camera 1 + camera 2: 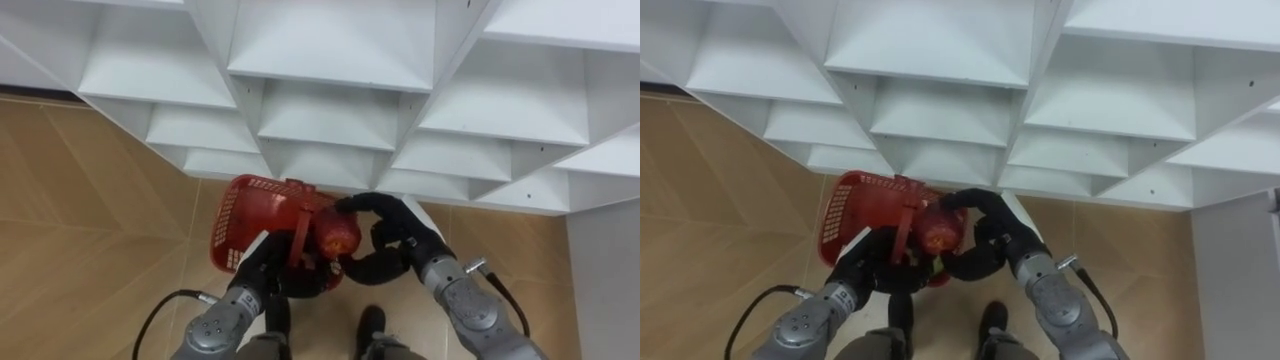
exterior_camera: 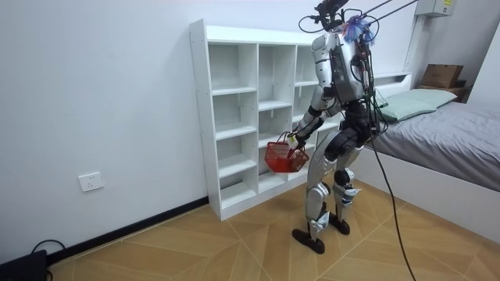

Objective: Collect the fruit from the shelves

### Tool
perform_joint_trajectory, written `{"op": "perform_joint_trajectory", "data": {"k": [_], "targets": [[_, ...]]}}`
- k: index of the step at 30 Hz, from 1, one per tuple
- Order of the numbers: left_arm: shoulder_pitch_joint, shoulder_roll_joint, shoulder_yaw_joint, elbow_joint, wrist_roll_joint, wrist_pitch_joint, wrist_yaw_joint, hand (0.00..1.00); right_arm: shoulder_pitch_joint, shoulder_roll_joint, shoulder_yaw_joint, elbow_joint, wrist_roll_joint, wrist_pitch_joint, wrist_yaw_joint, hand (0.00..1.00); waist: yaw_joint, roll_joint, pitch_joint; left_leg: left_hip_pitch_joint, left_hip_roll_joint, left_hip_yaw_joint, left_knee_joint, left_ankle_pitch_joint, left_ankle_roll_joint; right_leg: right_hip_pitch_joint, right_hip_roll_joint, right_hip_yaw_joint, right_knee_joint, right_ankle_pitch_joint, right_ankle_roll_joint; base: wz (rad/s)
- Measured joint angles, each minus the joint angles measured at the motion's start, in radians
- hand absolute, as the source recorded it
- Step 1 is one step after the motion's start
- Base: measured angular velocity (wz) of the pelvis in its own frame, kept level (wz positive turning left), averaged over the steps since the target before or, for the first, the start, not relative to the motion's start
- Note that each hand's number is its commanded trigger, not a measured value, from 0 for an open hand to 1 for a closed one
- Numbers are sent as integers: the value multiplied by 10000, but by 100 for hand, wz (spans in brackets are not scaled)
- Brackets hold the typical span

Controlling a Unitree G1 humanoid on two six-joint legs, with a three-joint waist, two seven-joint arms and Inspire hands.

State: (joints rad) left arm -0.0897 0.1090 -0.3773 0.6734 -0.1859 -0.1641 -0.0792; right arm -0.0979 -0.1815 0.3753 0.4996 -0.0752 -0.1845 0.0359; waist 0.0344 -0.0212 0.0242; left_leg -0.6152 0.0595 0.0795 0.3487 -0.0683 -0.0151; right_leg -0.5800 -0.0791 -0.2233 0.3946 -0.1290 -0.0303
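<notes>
Pale wooden herringbone floor (image 1: 90, 200) runs up to a white wooden shelf unit of square open compartments (image 1: 330, 60), and the robot stands upright close in front of it, facing it. In the room view a grey-covered bed (image 2: 445, 133) lies behind the robot, on that view's right.

Low before the shelves hangs a red plastic basket (image 1: 228, 230) with perforated, grid-like walls. It is tipped, its long axis slanting from near the robot's body away toward the robot's left, and one mesh wall is turned to the left. A flat red handle (image 1: 300, 235) arches across it. The left hand (image 1: 265, 265) sits under that handle with its dark fingers curled round it, carrying the basket.

A round red fruit (image 1: 340, 235), smooth and glossy, sits at the basket's right edge, just beside the handle. The right hand (image 1: 400, 222) wraps it, fingers hooked over the top and thumb below. Which way its stem points cannot be told, nor whether it touches the basket.
</notes>
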Motion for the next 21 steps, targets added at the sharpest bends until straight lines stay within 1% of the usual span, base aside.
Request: {"op": "perform_joint_trajectory", "data": {"k": [8,13,21], "targets": [[-71,-31,-25,-242,-266,-48,-108,100,10,-46,205,23,-173,13,90,0,-12,0,0,-91,1,3,34,0,0,-104,1,14,23,1,-1,0],[-48,-67,-87,-448,-590,-49,-171,100,7,-39,266,41,-511,105,118,0,2,0,-1,-149,0,1,53,0,1,-158,1,21,35,3,-3,0],[-59,-91,-211,-539,-662,-51,-207,100,7,-39,351,49,-543,122,117,0,13,3,1,-149,4,2,65,-1,2,-160,8,38,32,4,-4,0]]}}
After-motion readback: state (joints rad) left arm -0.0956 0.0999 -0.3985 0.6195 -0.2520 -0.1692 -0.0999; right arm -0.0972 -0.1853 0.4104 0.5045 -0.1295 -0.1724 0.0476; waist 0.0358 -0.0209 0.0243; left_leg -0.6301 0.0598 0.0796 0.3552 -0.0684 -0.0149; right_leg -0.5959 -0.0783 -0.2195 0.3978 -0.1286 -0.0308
